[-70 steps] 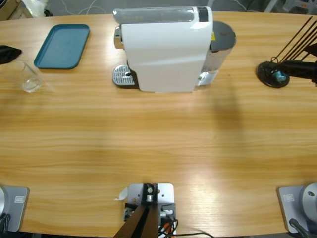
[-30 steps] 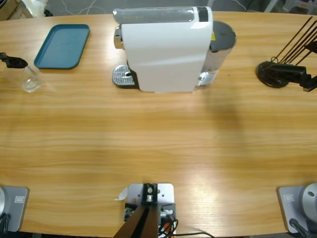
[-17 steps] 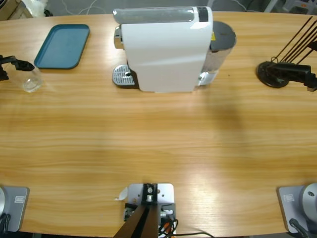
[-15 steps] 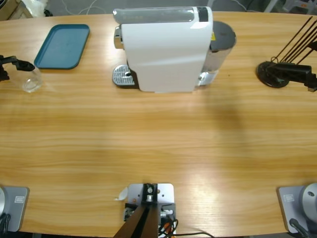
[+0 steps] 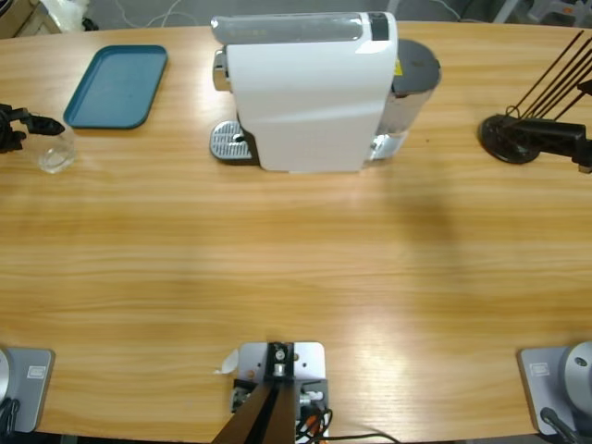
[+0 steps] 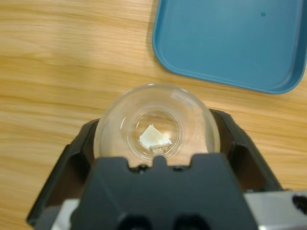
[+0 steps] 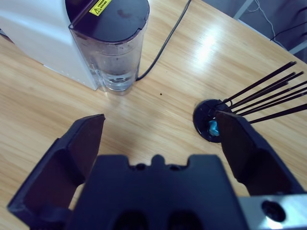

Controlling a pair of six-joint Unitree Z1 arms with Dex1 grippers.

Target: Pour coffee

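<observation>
Wooden table (image 5: pixel 296 268), glass (image 6: pixel 156 125) between left pincer (image 6: pixel 156 143) jaws

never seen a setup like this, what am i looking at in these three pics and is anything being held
Two robot arms work at a wooden table. One picture looks down from above; the other two come from cameras on each arm's wrist.

On the table stand a white coffee machine with a clear water tank, a blue tray and a black stand with thin sticks.

The left gripper has its jaws around a clear glass tumbler beside the tray; whether they squeeze it is unclear. The right gripper is open and holds nothing.
</observation>
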